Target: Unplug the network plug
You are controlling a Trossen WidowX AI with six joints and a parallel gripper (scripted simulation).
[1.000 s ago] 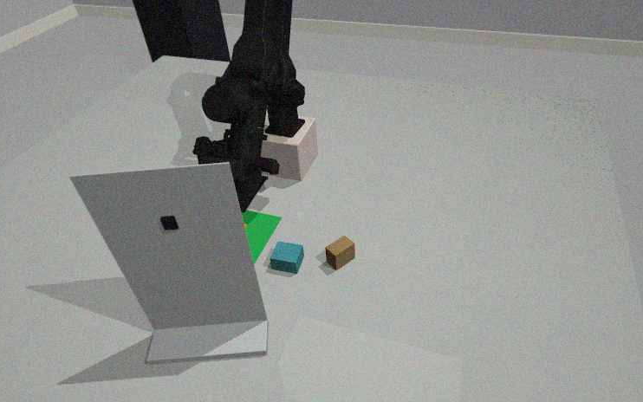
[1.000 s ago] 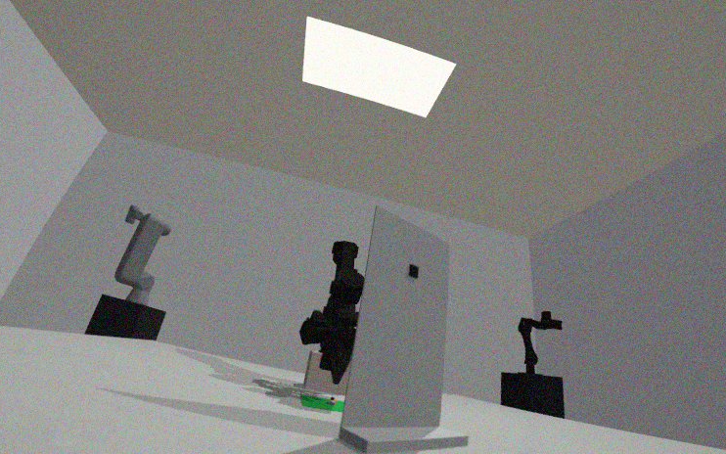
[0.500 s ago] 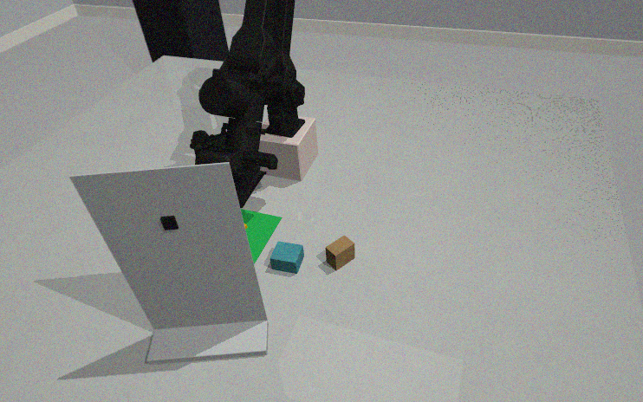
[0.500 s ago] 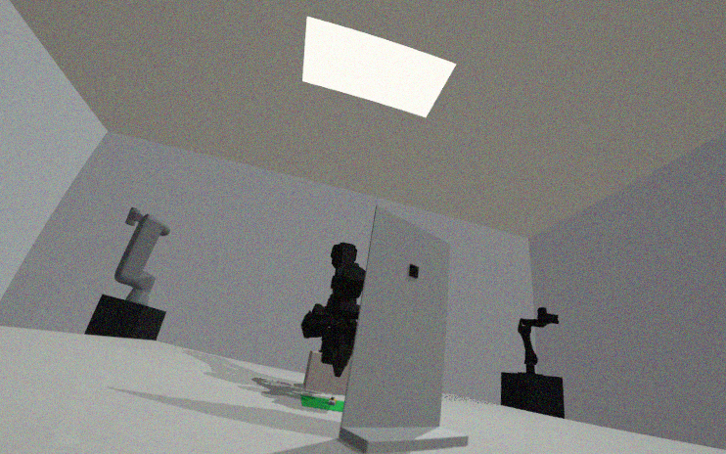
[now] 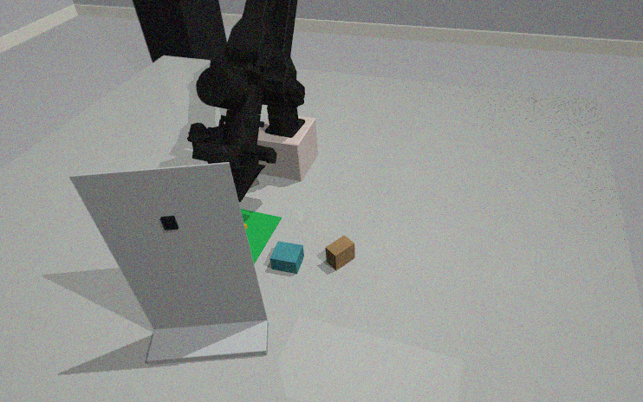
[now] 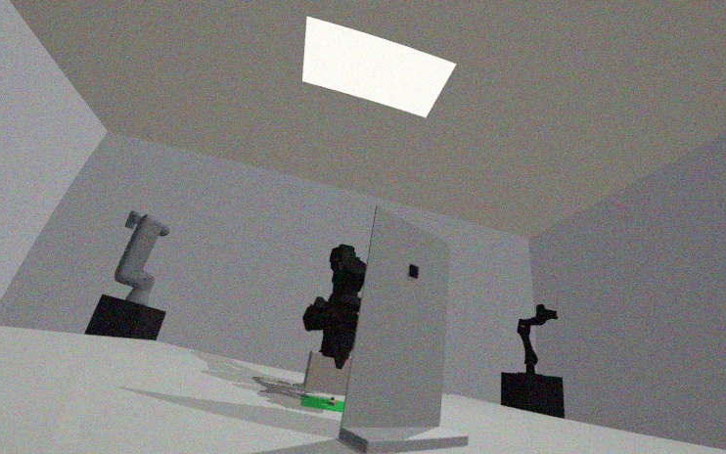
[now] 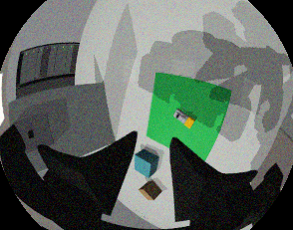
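Observation:
The plug (image 7: 187, 118) (image 6: 331, 403), grey with an orange end, lies inside the green marked square (image 7: 164, 91) (image 5: 265, 227) (image 6: 312, 401). In the top view the panel hides most of it. My gripper (image 7: 153, 138) (image 5: 240, 198) (image 6: 340, 365) is open, with a gap between the fingertips and nothing in it. It points down above the table, and the plug is outside the finger gap. The upright panel (image 5: 189, 269) (image 6: 399, 338) (image 7: 85, 115) stands on its foot, with a small dark socket opening (image 5: 169, 223) (image 6: 413, 271) (image 7: 31, 133) and no plug seen in it.
A teal block (image 5: 287, 256) (image 7: 146, 163) and a brown block (image 5: 340, 253) (image 7: 150, 189) stand beside the square. The arm's pale pink base block (image 5: 284, 157) is behind. In the top view the panel stands in front of part of the square and near my fingers.

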